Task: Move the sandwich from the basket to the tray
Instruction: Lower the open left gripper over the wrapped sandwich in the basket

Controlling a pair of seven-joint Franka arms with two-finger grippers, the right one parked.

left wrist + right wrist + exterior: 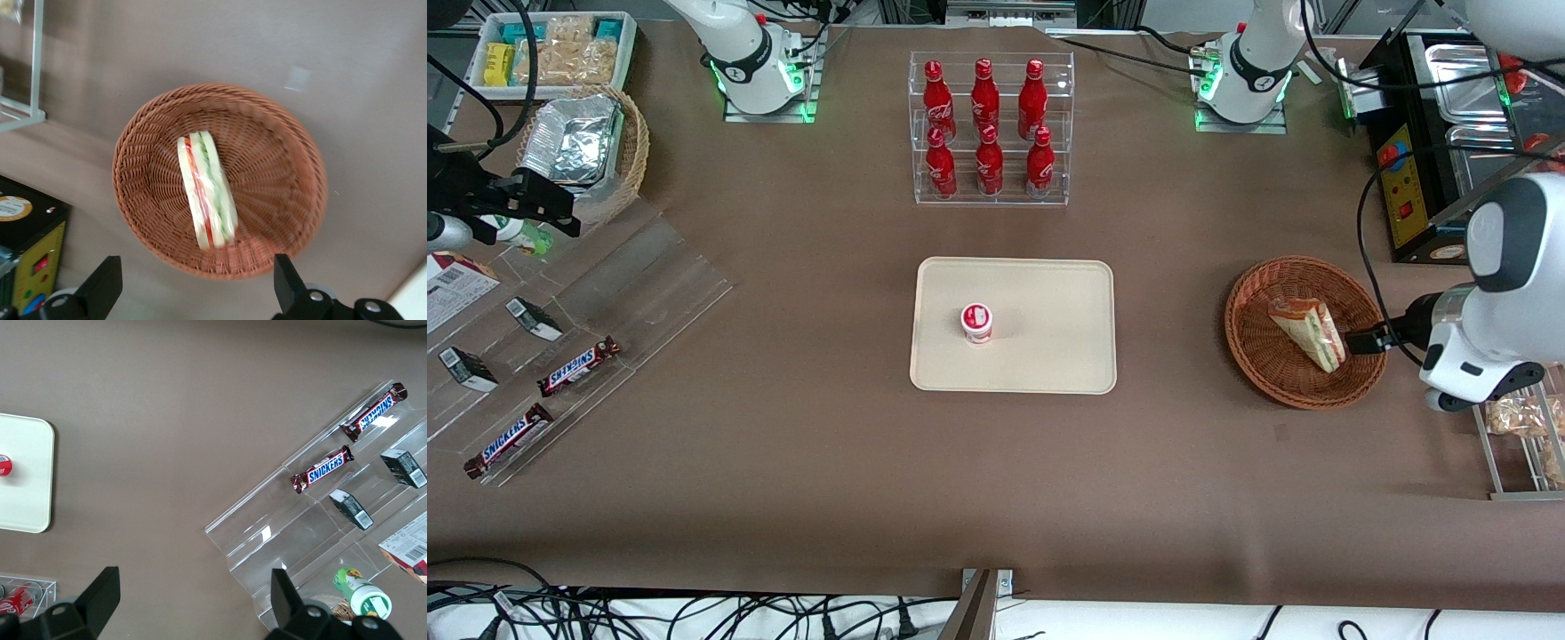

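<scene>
The sandwich (1307, 331) (207, 190), a wrapped white-bread wedge with green and red filling at its edge, lies in the round reddish-brown wicker basket (1272, 293) (273, 167). My left gripper (1362, 341) (195, 273) hovers above the basket's rim, on the side toward the working arm's end of the table. It is open, its two black fingers spread wide with nothing between them. It does not touch the sandwich. The beige tray (1049, 302) (23, 473) lies flat at the table's middle, well apart from the basket.
A small white cup with a red lid (976, 322) stands on the tray. A clear rack of red bottles (991, 129) stands farther from the front camera. A black control box (1414, 178) and a wire rack of bagged snacks (1525, 427) flank the basket.
</scene>
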